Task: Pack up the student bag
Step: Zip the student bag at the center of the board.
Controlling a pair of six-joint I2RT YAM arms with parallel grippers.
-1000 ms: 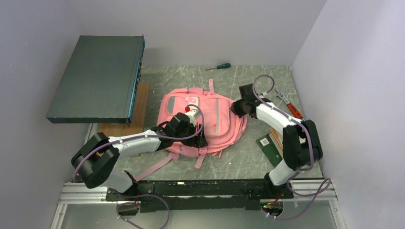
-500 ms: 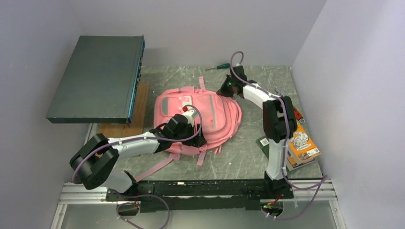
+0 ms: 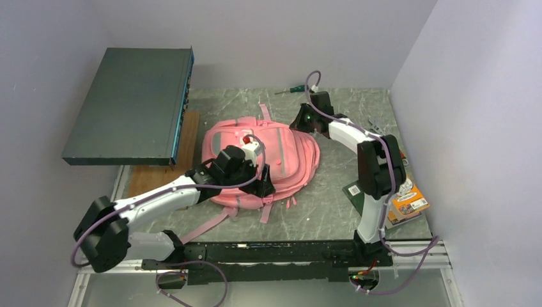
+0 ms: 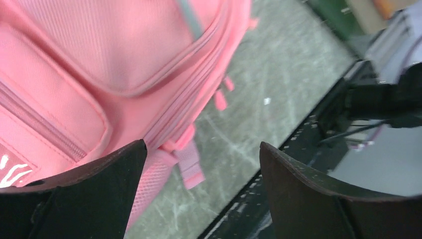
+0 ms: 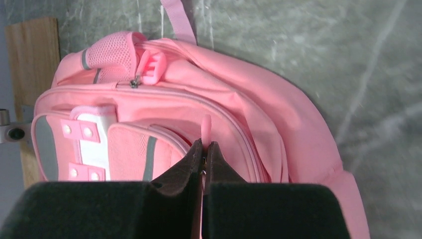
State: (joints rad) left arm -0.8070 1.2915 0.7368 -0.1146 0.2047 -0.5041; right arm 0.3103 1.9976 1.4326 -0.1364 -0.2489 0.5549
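The grey-green marbled table (image 3: 332, 204) carries everything. A dark flat box (image 3: 128, 105) sits raised, well to the left of both sets of fingers. The student bag (image 3: 287, 150) lies flat on the table with its front pockets up, directly beneath the left gripper (image 3: 262, 185) and reaching the right gripper (image 3: 299, 123) at its top corner.

The left gripper's fingers (image 4: 84, 199) are spread wide with nothing between them, over the bag's bottom edge; strap ends and bare table show in the gap. A wooden board (image 3: 156, 174) lies to their left, partly under the box. An orange book (image 3: 412, 201) and a green board (image 3: 355, 192) lie well to the right of the right gripper's fingers, nearer the bases; a green-handled screwdriver (image 3: 293, 89) lies just beyond those fingers. The right gripper's fingers (image 5: 184, 169) are pressed together, pinching a pink pull tab (image 5: 205, 124) on the bag's zip.
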